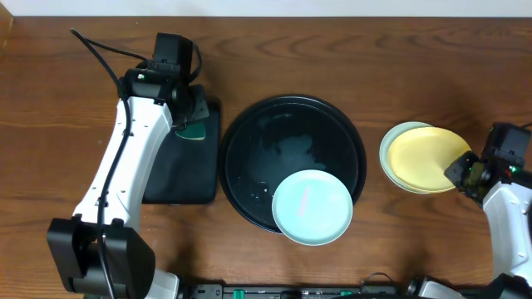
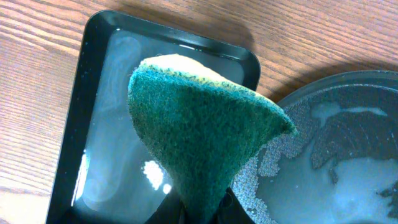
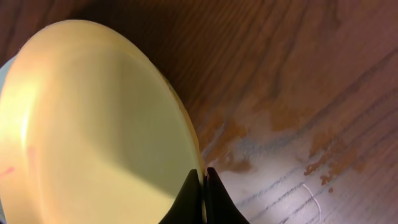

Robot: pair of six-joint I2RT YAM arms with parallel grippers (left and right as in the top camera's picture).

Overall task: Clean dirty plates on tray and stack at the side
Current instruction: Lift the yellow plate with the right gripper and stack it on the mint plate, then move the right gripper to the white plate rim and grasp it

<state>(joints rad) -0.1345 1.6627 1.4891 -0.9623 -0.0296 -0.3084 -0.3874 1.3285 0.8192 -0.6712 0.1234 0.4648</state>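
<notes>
Brown wooden table, round black tray at centre, rectangular black tray just left, mint-blue plate at right.

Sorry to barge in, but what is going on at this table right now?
The right gripper pinches the rim of the yellow plate, which sits over a mint-blue plate at the far right. The left gripper holds a green sponge above the wet rectangular tray. A second mint-blue plate lies in the round black tray, overhanging its front rim, not yet stacked.

brown wooden table, pale strip behind
</notes>
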